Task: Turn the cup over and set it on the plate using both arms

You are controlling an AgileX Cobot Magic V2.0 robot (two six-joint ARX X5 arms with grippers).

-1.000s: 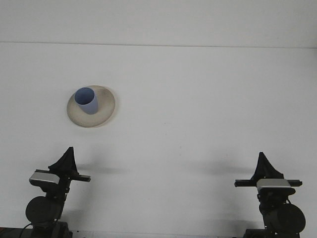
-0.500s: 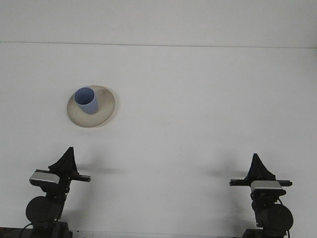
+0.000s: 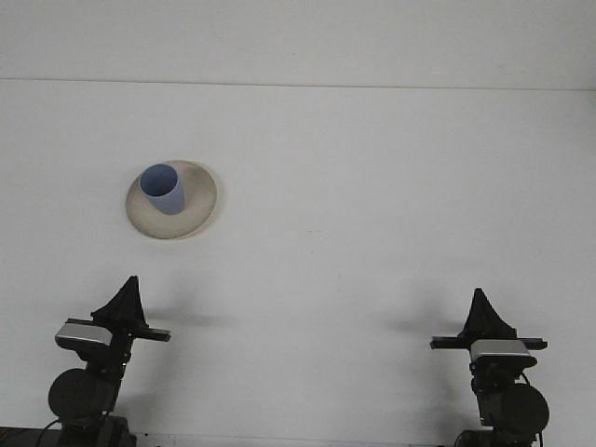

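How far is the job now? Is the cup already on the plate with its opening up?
It looks finished. The blue plastic cup stands on the round beige plate with its open mouth up. Nothing is in hand: the left pincer and the right pincer sit near the table's front edge, far from the plate and holding nothing. No step seems left, except perhaps parking the arms.
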